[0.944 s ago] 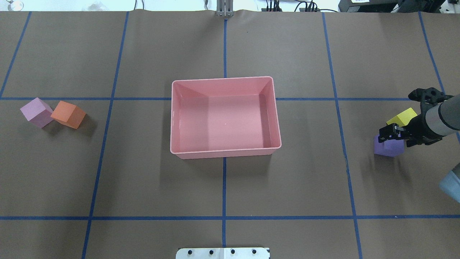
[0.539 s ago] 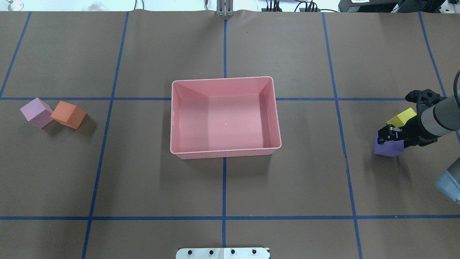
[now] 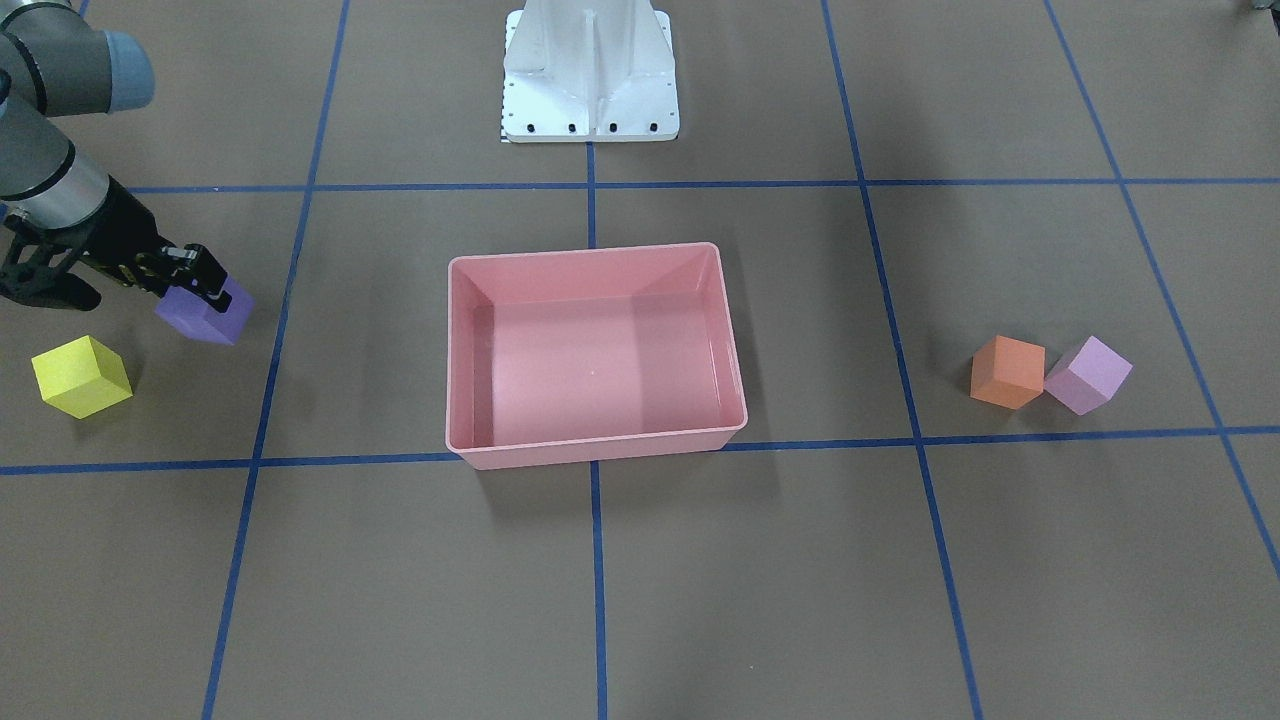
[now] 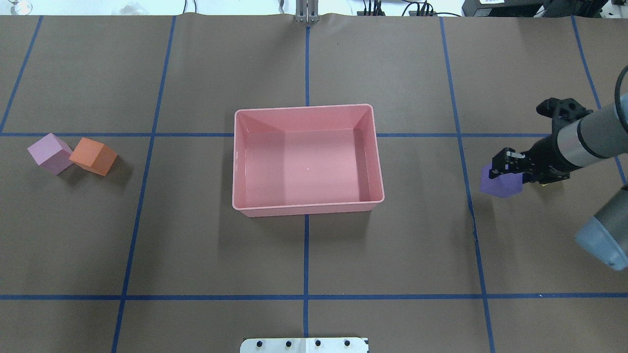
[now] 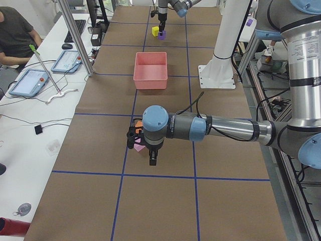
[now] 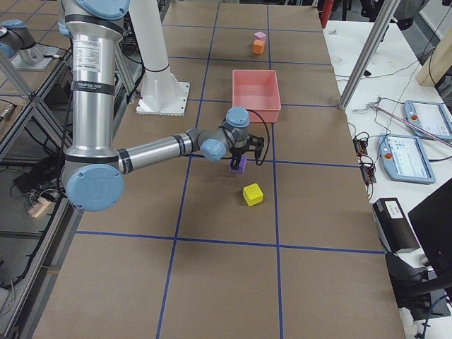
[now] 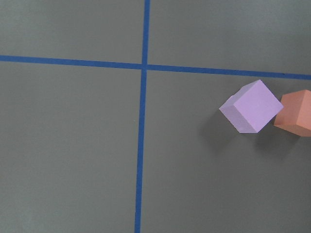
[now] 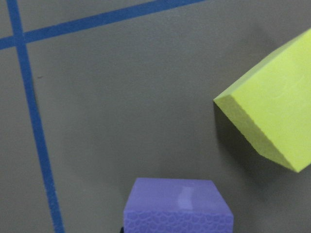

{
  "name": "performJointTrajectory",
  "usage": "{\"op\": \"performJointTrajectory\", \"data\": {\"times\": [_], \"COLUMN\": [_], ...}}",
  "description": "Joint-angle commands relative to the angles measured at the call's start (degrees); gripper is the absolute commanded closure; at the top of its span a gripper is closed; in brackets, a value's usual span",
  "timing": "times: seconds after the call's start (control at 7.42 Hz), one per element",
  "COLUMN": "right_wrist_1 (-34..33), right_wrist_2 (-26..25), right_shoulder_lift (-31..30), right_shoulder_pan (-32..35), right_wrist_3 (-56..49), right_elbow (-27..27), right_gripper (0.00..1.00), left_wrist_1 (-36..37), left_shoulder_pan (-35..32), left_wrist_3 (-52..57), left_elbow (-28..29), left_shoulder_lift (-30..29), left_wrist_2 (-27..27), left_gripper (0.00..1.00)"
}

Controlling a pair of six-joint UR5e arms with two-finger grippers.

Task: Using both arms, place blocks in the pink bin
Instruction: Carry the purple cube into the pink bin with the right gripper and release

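My right gripper (image 4: 504,169) is shut on the dark purple block (image 4: 496,185) and holds it above the table, right of the empty pink bin (image 4: 304,211). In the front view this gripper (image 3: 196,284) carries the purple block (image 3: 205,314), and the yellow block (image 3: 80,377) lies on the table beside it. The right wrist view shows the purple block (image 8: 177,209) and the yellow block (image 8: 272,116). The orange block (image 4: 93,156) and the pink-lilac block (image 4: 49,153) touch at the far left. My left gripper (image 5: 134,138) hovers over them; I cannot tell its state.
The white pedestal base (image 3: 590,75) stands on the near side of the bin (image 3: 590,455). Blue tape lines grid the brown table. Operator desks with tablets (image 5: 30,80) and a person run along the table's far side.
My right gripper has lifted the purple block off the table and carried it left toward the bin, away from the yellow block. The orange and lilac blocks have not moved.
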Motion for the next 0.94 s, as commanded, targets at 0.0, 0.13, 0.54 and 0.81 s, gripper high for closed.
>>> {"op": "performJointTrajectory", "data": {"times": [0.0, 0.13, 0.54, 0.81], "right_wrist_1": [-17.85, -21.43, -21.03, -19.97], "right_wrist_2": [-1.53, -6.41, -15.07, -15.34], "right_shoulder_lift": [20.40, 26.77, 37.10, 35.98], "right_shoulder_pan": [-4.41, -9.50, -17.01, -18.07], "right_wrist_3": [10.02, 13.53, 17.35, 17.61], "right_elbow": [1.11, 0.50, -8.96, -9.96], "right_gripper": [1.00, 1.00, 1.00, 0.69], "left_wrist_1": [-9.55, -9.42, -9.41, -9.50], "left_shoulder_pan": [8.17, 9.87, 10.58, 13.64], "left_wrist_3": [-14.20, -15.04, -16.55, -28.15], "left_elbow": [0.19, 0.54, 2.99, 10.36], "left_shoulder_lift": [-1.96, -3.54, -5.74, -12.40], "left_wrist_2": [0.71, 1.06, 1.50, 1.68], "left_gripper": [0.00, 0.01, 0.00, 0.00]}}
